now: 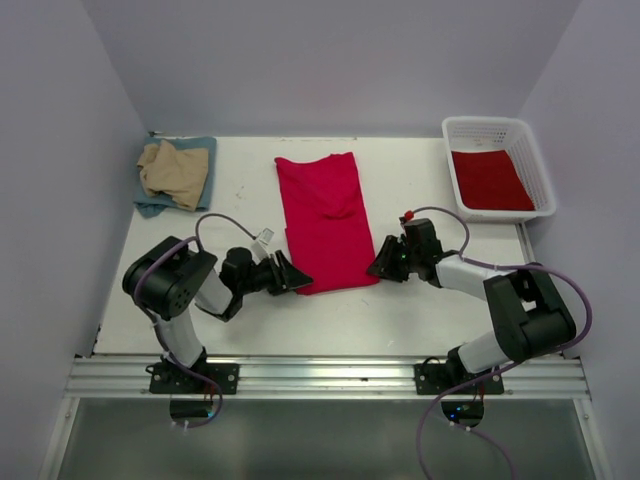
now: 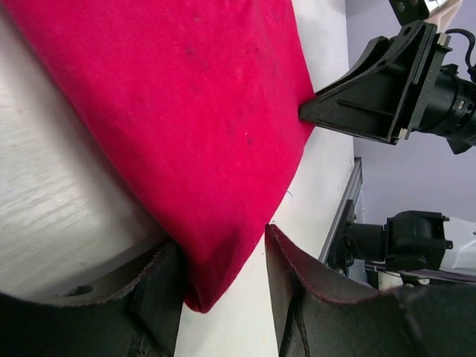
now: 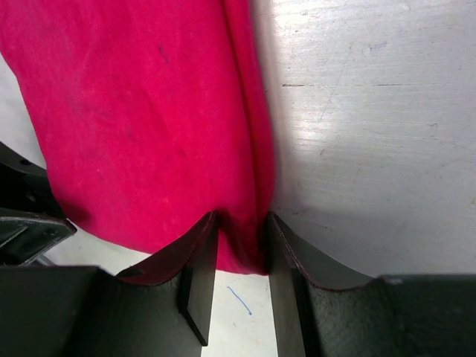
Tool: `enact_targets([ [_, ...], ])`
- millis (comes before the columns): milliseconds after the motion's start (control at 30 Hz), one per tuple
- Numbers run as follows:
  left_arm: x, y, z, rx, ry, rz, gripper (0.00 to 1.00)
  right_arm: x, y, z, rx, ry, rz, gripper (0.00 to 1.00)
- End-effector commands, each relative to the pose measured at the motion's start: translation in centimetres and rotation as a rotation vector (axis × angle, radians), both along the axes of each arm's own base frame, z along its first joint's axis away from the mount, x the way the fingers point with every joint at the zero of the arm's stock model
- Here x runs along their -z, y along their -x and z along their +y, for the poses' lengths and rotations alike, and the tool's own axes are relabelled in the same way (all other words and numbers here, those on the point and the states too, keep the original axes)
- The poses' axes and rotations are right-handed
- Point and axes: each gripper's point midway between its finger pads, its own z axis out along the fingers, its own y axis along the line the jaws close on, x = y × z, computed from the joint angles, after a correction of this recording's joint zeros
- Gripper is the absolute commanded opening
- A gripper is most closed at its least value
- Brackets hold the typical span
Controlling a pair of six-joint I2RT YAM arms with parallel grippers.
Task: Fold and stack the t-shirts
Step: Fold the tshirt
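A bright red t-shirt point(image 1: 322, 220) lies flat mid-table, folded into a long strip. My left gripper point(image 1: 298, 275) sits at its near left corner. In the left wrist view that gripper point(image 2: 222, 238) is open, with the shirt corner point(image 2: 208, 282) between the fingers and a gap on the right side. My right gripper point(image 1: 376, 265) is at the near right corner; its jaws point(image 3: 242, 217) stand apart astride the shirt's folded edge point(image 3: 249, 245), which rests on the table. A tan t-shirt point(image 1: 172, 168) lies on a blue-grey one point(image 1: 150, 205) at the back left.
A white lattice basket point(image 1: 540, 175) stands at the back right with another red shirt point(image 1: 490, 180) inside. The white table point(image 1: 420, 180) ends at a metal rail near the arm bases. Purple walls close in on three sides.
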Motion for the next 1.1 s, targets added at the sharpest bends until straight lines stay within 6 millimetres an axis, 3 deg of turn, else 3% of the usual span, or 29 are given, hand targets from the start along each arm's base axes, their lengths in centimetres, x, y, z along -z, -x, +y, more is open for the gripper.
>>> enact_targets([
  [0, 7.9, 4.9, 2.7, -0.034, -0.226, 0.254, 0.51, 2.0, 1.7, -0.6, 0.005, 0.019, 0.065, 0.36],
  [100, 8.1, 5.3, 2.6, -0.033, -0.219, 0.264, 0.5, 2.1, 1.8, -0.6, 0.008, 0.017, 0.065, 0.33],
  [133, 8.1, 5.4, 2.7, -0.032, -0.222, 0.262, 0.49, 2.1, 1.8, -0.6, 0.005, 0.019, 0.065, 0.27],
  [233, 8.0, 5.4, 2.8, -0.028, -0.229, 0.253, 0.29, 1.8, 1.7, -0.5, 0.001, 0.017, 0.061, 0.15],
  [267, 7.7, 5.2, 2.7, -0.027, -0.226, 0.246, 0.14, 1.8, 1.7, -0.6, -0.001, 0.019, 0.061, 0.06],
  [300, 7.7, 5.3, 2.7, -0.025, -0.226, 0.247, 0.08, 1.5, 1.7, -0.5, -0.001, 0.017, 0.056, 0.0],
  [367, 7.4, 5.3, 2.7, -0.022, -0.226, 0.243, 0.0, 1.4, 1.9, -0.6, -0.005, 0.018, 0.056, 0.0],
  [700, 6.1, 7.1, 2.9, 0.016, -0.225, 0.268, 0.0, -0.2, 3.6, -0.5, -0.022, -0.014, 0.051, 0.0],
  [900, 4.3, 8.9, 3.2, 0.028, -0.252, 0.261, 0.0, -2.5, 5.4, -0.5, -0.047, -0.022, 0.01, 0.0],
  [933, 3.2, 8.5, 3.2, 0.017, -0.242, 0.225, 0.0, -2.8, 5.4, -0.6, -0.044, -0.023, 0.006, 0.0],
  [1000, 3.2, 9.2, 3.8, 0.01, -0.277, 0.248, 0.13, -3.0, 5.9, -0.7, -0.051, -0.016, -0.001, 0.08],
  [1033, 2.3, 8.4, 3.8, -0.014, -0.274, 0.208, 0.32, -2.9, 6.1, -0.9, -0.051, -0.011, 0.003, 0.16],
  [1067, 2.0, 8.2, 4.1, -0.028, -0.285, 0.2, 0.38, -2.7, 6.3, -0.9, -0.055, -0.001, 0.009, 0.31],
])
